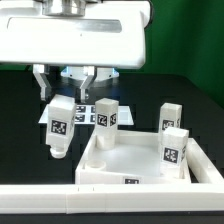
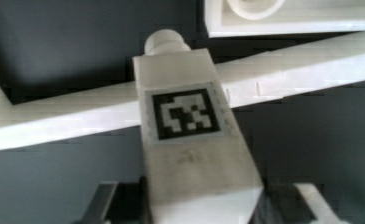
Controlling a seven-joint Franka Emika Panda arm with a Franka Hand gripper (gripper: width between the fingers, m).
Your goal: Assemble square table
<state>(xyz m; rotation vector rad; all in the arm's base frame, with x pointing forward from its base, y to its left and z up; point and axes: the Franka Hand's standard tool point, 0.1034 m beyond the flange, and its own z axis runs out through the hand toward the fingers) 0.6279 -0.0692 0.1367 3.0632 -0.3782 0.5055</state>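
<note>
Between the gripper (image 1: 63,100) jaws, a clamped leg (image 2: 193,125), its tag (image 2: 184,111) visible in both views.

Even, bright light falls from overhead; the white plastic glares against the black desk (image 1: 20,110), losing surface detail; shadows are soft and short. The exterior view is small and coarse, tags barely readable; the wrist view is blurred throughout, the leg (image 2: 191,120) soft-edged, its tag smeared, far parts hazier.
</note>
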